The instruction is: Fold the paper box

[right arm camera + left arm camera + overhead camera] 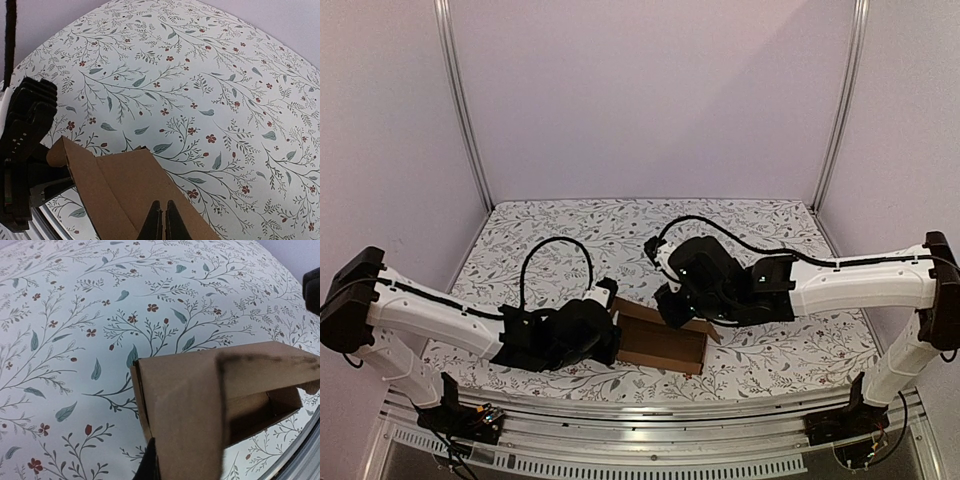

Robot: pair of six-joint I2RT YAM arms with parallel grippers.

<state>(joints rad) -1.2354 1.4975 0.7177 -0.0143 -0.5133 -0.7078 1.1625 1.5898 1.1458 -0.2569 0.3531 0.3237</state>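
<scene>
- My left gripper [608, 318] is clamped on the 9 o'clock end of the paper box [660, 345]. In the wrist view one finger [147, 465] shows beside the raised flap [185, 420], and the other is hidden behind it. I judge this grip should act as a steady anchor and not pull.
- The paper box sits on the table [750, 230], toward 6 o'clock from its middle. It is part-formed, with walls up and the tray open, and lies between my two grippers.
- My right gripper [672, 310] has its fingers drawn together on a cardboard panel [135, 185] at the box's 12 o'clock side. It should swing that panel slowly along its crease with a light pinch, so the card bends at the score and does not buckle.
</scene>
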